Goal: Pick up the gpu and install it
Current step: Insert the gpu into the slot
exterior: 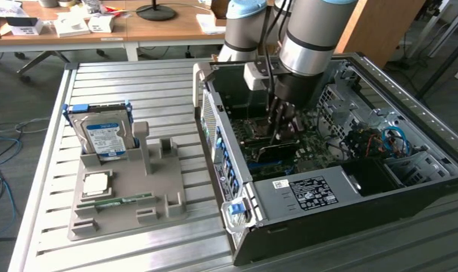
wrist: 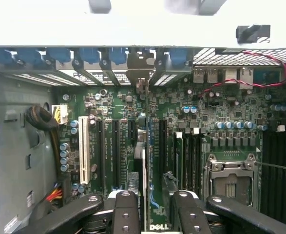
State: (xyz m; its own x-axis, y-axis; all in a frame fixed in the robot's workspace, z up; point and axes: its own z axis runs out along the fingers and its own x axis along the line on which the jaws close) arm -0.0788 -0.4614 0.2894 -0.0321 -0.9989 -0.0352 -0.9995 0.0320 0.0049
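Gpu (exterior: 278,150), thin dark circuit card at six o'clock of end effector (exterior: 280,136), needs holding square to green motherboard (exterior: 319,148); clamped or apart, cannot tell.

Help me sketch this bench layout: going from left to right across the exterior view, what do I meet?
Hard drive → holder's upright post → computer case's rear wall → hand, down inside the case → blue cables.
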